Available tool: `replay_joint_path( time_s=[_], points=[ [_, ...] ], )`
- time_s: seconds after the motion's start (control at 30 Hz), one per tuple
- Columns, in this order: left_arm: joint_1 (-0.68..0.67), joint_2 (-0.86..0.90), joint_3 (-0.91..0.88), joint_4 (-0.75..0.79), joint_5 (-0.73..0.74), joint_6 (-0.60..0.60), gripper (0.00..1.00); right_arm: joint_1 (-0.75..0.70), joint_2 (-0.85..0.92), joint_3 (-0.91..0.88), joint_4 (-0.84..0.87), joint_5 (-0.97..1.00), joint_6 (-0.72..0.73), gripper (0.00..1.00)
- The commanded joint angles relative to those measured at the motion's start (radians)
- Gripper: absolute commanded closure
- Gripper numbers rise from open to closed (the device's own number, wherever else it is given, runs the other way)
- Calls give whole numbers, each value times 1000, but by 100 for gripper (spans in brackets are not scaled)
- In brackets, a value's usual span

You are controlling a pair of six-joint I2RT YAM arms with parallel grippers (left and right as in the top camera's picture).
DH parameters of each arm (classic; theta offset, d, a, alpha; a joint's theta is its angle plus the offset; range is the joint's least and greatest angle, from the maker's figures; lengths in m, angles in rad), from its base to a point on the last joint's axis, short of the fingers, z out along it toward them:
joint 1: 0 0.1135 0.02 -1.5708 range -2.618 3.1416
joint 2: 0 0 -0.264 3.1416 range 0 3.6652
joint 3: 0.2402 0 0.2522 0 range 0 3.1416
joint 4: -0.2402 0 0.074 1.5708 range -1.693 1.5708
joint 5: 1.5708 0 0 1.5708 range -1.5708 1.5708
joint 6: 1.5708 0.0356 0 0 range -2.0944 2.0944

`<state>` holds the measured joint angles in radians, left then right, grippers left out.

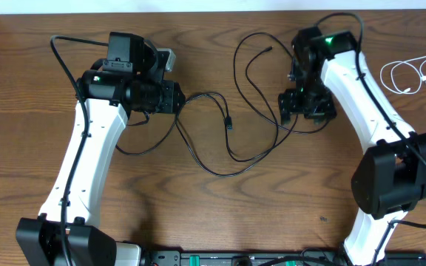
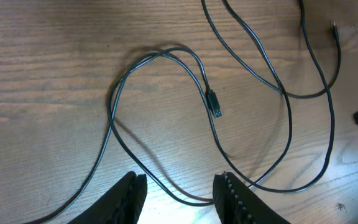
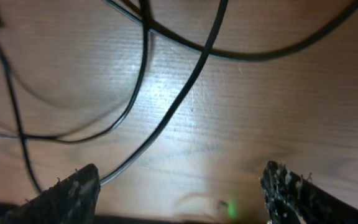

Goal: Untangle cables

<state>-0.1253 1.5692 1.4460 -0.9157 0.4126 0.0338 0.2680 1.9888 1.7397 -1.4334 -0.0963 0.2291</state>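
Your right hand (image 3: pixel 179 185) is hovering wide over black cables (image 2: pixel 213 102) sprawling mid-bench (image 1: pixel 198 222). Your left hand (image 2: pixel 179 190) is sitting part-open, a strand crossing its gap. White cable (image 1: pixel 409 77) is lying far right.

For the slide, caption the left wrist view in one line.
Left gripper open above looped black cables on the wooden table, a small plug at centre.

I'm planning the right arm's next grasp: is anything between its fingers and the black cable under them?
Nothing visible. The right gripper's fingers stand wide apart over the brown wooden table, and the thin black cable runs across bare wood toward one finger, with nothing covering it.
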Motion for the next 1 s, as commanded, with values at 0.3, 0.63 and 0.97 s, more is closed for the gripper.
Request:
replay_joint_path(
  time_s=[0.3, 0.63, 0.97],
  points=[
    [0, 6, -4, 0, -6, 10, 59, 42, -3, -229, 349, -11, 130, 32],
    [0, 6, -4, 1, -6, 10, 59, 28, -6, -180, 376, -26, 104, 83],
    [0, 6, -4, 0, -6, 10, 59, -82, -22, 225, 164, -135, -35, 99]
  ],
)
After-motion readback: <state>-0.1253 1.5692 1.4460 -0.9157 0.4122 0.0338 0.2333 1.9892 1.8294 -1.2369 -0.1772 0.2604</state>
